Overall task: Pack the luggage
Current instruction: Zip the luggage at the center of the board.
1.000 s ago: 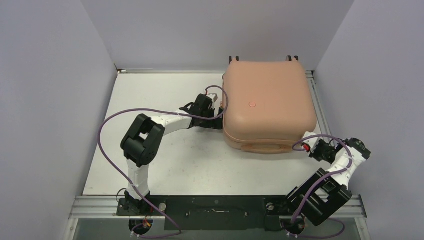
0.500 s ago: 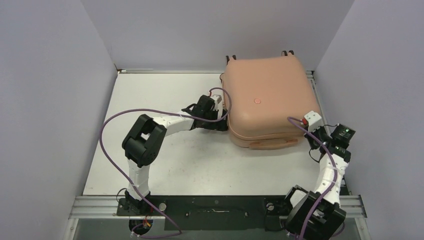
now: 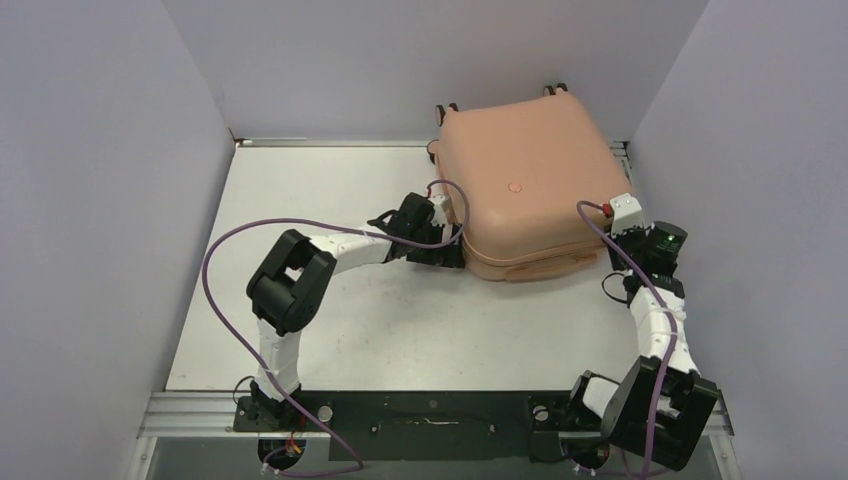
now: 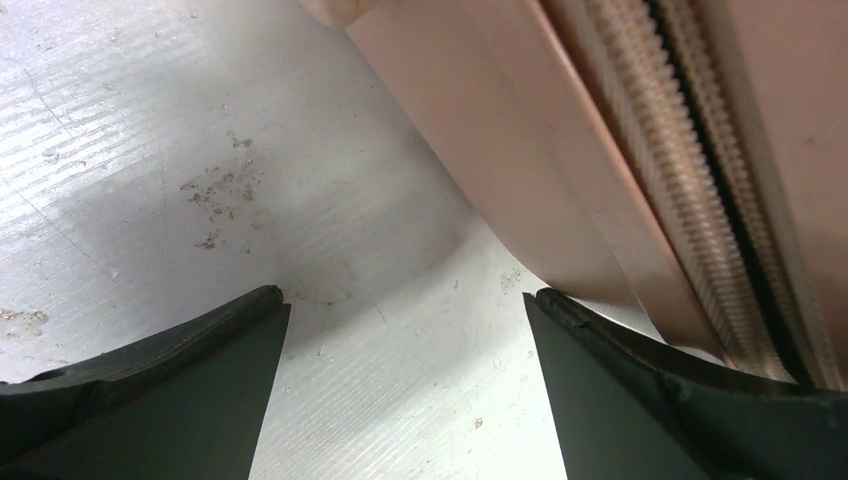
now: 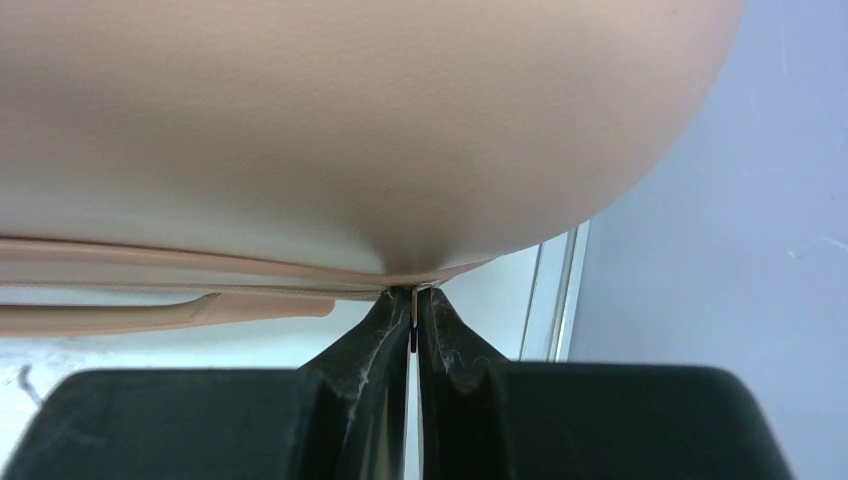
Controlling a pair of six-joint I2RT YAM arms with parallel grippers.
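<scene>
Sitting at the far right of the scuffed white table [image 3: 330,180], the peach-pink hard-shell suitcase with rounded corners [image 3: 530,195] lies closed and skewed, its wheels toward the back. The left gripper [image 4: 405,300] is spread wide, low on the table beside the case's near left corner, gripping nothing. The right gripper [image 5: 413,300] has its fingers pressed together at the zip seam [image 5: 150,285] by the near right corner; whether they trap a zip pull I cannot tell. My worry is that a tug along the seam could swing the case round or into the pale side wall [image 5: 720,250], or the pinch could slip off
</scene>
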